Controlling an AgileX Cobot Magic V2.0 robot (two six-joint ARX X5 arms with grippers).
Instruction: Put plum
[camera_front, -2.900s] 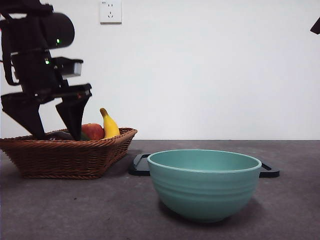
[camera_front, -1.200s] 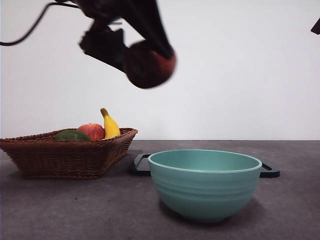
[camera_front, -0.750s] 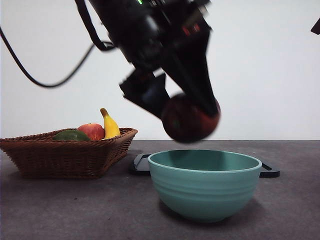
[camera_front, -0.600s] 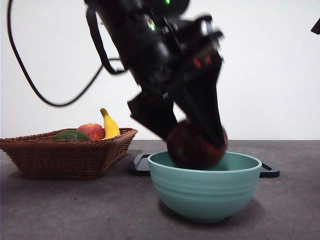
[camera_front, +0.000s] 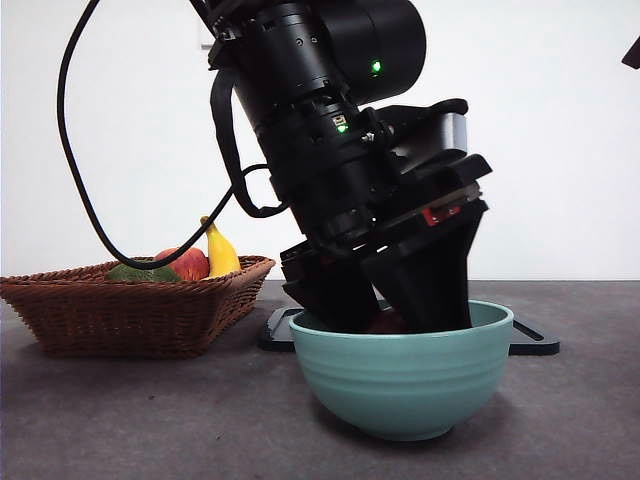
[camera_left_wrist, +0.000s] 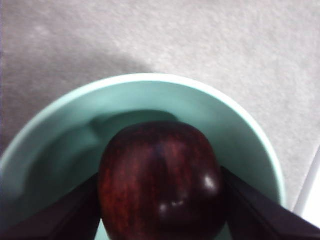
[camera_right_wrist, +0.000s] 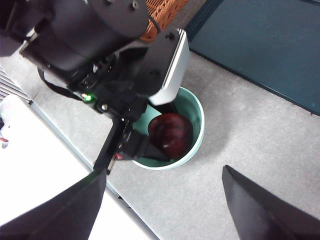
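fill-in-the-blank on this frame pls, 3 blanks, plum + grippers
1. The left gripper holds the plum inside the ____.
2. The bowl is ____ in colour.
3. The right gripper is open and holds ____.

Missing words: bowl; teal; nothing

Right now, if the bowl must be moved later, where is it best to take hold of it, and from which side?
Probably the teal bowl is best taken at its rim, from above, one jaw inside the wall and one outside. Its round sides look too wide to span. The left gripper, shut on the plum, fills its middle now, so wait.
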